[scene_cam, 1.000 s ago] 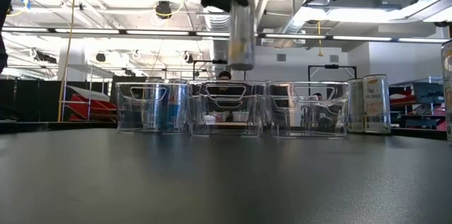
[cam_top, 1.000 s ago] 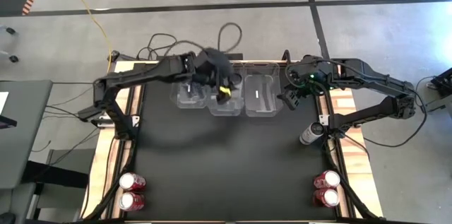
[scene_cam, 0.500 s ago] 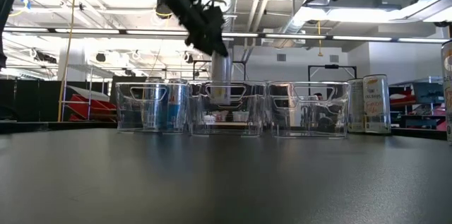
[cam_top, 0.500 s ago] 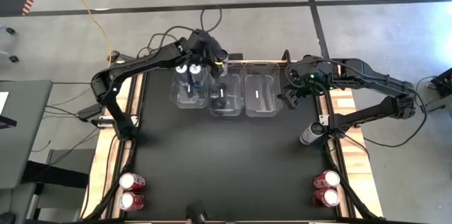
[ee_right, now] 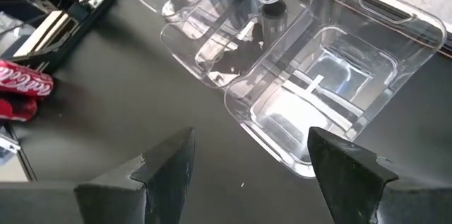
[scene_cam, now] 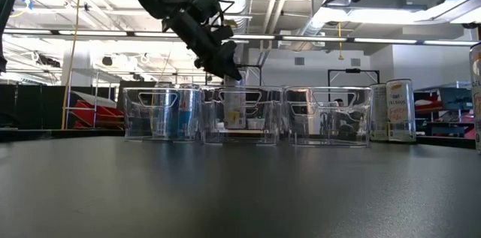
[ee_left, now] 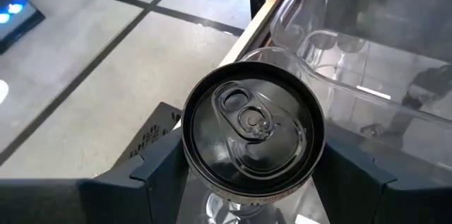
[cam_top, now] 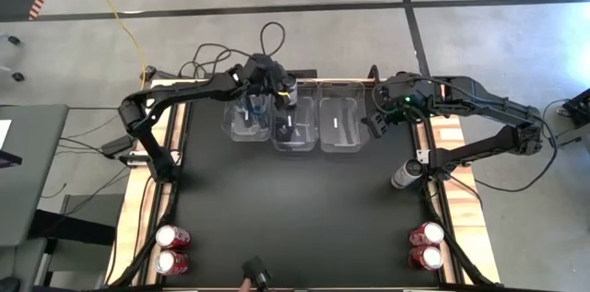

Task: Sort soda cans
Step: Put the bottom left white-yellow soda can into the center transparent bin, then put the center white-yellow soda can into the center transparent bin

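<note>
My left gripper [cam_top: 279,100] reaches over the three clear bins at the table's far edge and is shut on a grey soda can [ee_left: 253,133] with a dark silver top. In the low view the can [scene_cam: 234,109] shows inside the middle bin [scene_cam: 259,137]. Blue-silver cans [scene_cam: 174,112] stand in the left bin [cam_top: 241,128]. My right gripper [ee_right: 247,160] hangs open over the table beside the right bin [ee_right: 332,83]. Red cans lie at the near left [cam_top: 171,248] and near right [cam_top: 425,245] corners. My left gripper pinches the grey can by its upper side wall just under the rim [ee_left: 191,157], one finger [ee_left: 164,171] on each side. It comes slanting down from the far left. The can stands upright, its lower part inside the middle bin; whether its base rests on the bin floor I cannot tell.
One more can [cam_top: 404,176] lies at the table's right edge by the right arm's base. Further cans [scene_cam: 398,110] show at the right in the low view. A dark object [cam_top: 254,272] sits at the near edge. The black mat's middle [cam_top: 295,209] is bare.
My left gripper has carried the grey can from high above the bins down into the middle bin, tipping as it went and keeping hold. A dark object has come into view at the table's near edge.
</note>
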